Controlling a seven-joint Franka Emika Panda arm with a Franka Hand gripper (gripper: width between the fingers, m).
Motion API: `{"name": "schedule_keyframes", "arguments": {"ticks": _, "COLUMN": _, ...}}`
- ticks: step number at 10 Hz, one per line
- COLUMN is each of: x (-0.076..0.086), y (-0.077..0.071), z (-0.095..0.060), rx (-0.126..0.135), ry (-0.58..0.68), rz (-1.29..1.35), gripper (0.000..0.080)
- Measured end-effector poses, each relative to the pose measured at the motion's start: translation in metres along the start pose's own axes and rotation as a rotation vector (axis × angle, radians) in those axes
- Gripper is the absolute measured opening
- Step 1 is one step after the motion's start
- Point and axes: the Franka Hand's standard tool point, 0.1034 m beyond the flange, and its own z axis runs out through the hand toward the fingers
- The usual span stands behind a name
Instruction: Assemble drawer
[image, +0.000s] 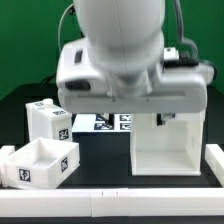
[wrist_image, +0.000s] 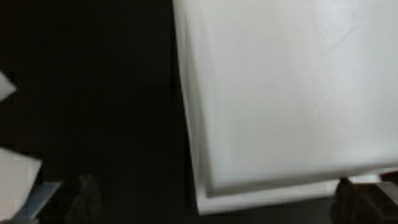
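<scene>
The drawer's large open-sided shell (image: 165, 148) stands on the black table at the exterior view's right, its open side facing the camera. Two smaller trays stand at the left: one upright with tags (image: 48, 120), one open-topped in front of it (image: 40, 163). My gripper (image: 161, 117) hangs in front of the shell's upper part, mostly hidden by the arm. In the wrist view the gripper (wrist_image: 217, 197) is open and empty. Its dark fingertips (wrist_image: 71, 200) stand wide apart on either side of an edge of the shell's white panel (wrist_image: 285, 90) below.
The marker board (image: 105, 122) lies flat behind, between the trays and the shell. Low white rails edge the table at the front (image: 110, 200) and right (image: 215, 160). White scraps of other parts show at the wrist view's edge (wrist_image: 11, 172).
</scene>
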Motion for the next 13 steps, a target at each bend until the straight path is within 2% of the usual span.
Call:
{"name": "schedule_keyframes", "arguments": {"ticks": 2, "x": 0.004, "y": 0.001, "z": -0.015, "rx": 0.007, "ry": 0.179, "rz": -0.018, "gripper": 0.0649}}
{"name": "schedule_keyframes", "arguments": {"ticks": 3, "x": 0.001, "y": 0.001, "z": -0.012, "rx": 0.006, "ry": 0.255, "rz": -0.018, "gripper": 0.0649}}
{"name": "schedule_keyframes", "arguments": {"ticks": 4, "x": -0.005, "y": 0.0, "z": -0.017, "rx": 0.005, "ry": 0.307, "rz": -0.024, "gripper": 0.0649}}
{"name": "schedule_keyframes", "arguments": {"ticks": 6, "x": -0.014, "y": 0.001, "z": -0.043, "rx": 0.006, "ry": 0.441, "rz": -0.028, "gripper": 0.0649}}
{"name": "schedule_keyframes", "arguments": {"ticks": 7, "x": -0.029, "y": -0.002, "z": -0.041, "rx": 0.011, "ry": 0.468, "rz": -0.002, "gripper": 0.0649}}
{"name": "schedule_keyframes", "arguments": {"ticks": 8, "x": -0.034, "y": -0.005, "z": -0.037, "rx": 0.007, "ry": 0.476, "rz": -0.014, "gripper": 0.0649}}
{"name": "schedule_keyframes", "arguments": {"ticks": 11, "x": -0.033, "y": -0.006, "z": -0.036, "rx": 0.008, "ry": 0.496, "rz": -0.007, "gripper": 0.0649}}
{"name": "schedule_keyframes", "arguments": {"ticks": 13, "x": -0.039, "y": -0.003, "z": -0.002, "rx": 0.0, "ry": 0.516, "rz": -0.003, "gripper": 0.0649}}
